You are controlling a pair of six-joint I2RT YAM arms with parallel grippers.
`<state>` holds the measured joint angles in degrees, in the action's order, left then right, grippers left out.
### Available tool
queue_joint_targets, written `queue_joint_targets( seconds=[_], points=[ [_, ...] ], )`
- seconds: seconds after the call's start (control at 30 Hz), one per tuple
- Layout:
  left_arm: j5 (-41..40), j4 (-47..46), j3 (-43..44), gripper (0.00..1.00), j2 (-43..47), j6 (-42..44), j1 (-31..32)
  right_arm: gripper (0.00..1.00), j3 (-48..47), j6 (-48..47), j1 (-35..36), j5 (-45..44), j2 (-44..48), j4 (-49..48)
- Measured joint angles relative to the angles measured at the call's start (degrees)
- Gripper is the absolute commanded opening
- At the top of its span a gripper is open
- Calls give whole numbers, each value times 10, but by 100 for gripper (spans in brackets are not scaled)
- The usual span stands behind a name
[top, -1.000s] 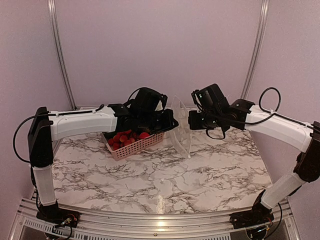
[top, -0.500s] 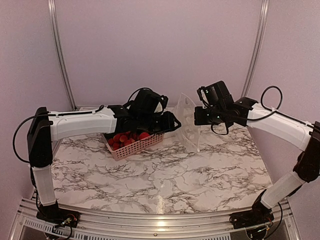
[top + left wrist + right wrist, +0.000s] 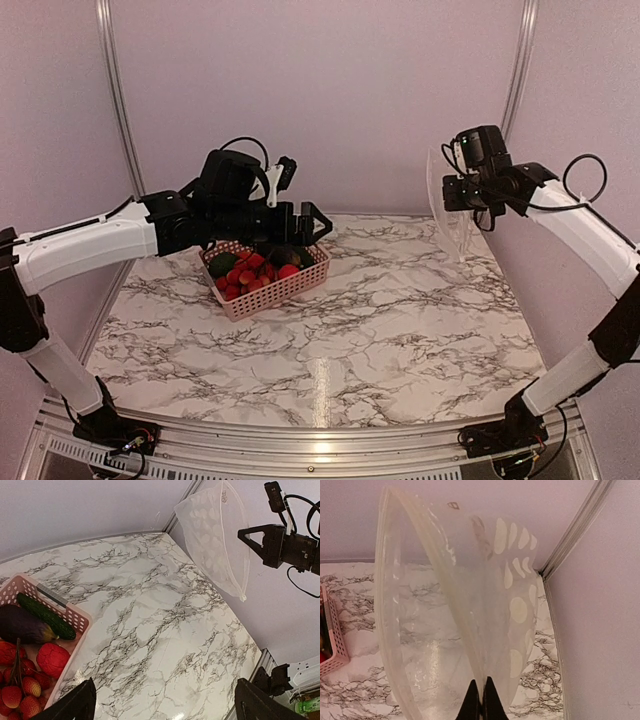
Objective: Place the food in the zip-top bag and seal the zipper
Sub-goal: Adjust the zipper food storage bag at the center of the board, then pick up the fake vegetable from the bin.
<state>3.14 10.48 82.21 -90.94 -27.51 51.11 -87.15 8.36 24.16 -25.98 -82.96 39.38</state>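
The zip-top bag (image 3: pixel 447 203), clear with white dots, hangs in the air at the back right corner. My right gripper (image 3: pixel 458 191) is shut on its edge. In the right wrist view the zipper (image 3: pixel 451 580) runs as a ribbed strip down into the shut right gripper (image 3: pixel 482 700), and the bag (image 3: pixel 515 610) spreads to both sides. The food (image 3: pixel 250 273) lies in the pink basket (image 3: pixel 290 290): a green cucumber (image 3: pixel 47 616), a dark eggplant (image 3: pixel 20 625) and red pieces (image 3: pixel 52 659). My left gripper (image 3: pixel 300 226) hovers open over the basket's right end, its fingers (image 3: pixel 80 705) wide apart with nothing between them.
The marble table (image 3: pixel 400 320) stretches between the basket and the bag. A metal post (image 3: pixel 512 90) stands in the back right corner just behind the bag, and the pink walls close in at the back and right. The table's near edge rail (image 3: pixel 320 440) runs along the front.
The left gripper let go of the bag, opened wide and drew back left over the basket. The right arm carried the bag up and right, from the table's middle to the back right corner.
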Motion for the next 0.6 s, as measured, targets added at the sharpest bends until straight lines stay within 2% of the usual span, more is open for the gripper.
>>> queue_joint_targets(
  seconds=[0.23,0.43,0.6],
  points=[
    [-1,51,-18,99,-16,46,-5,0,59,2,45,104,-81,8],
    [-105,86,-31,99,-19,39,-9,0,83,23,55,212,-109,0],
    [-100,119,-17,99,-68,35,-51,0,87,29,57,270,-110,-28]
  ],
)
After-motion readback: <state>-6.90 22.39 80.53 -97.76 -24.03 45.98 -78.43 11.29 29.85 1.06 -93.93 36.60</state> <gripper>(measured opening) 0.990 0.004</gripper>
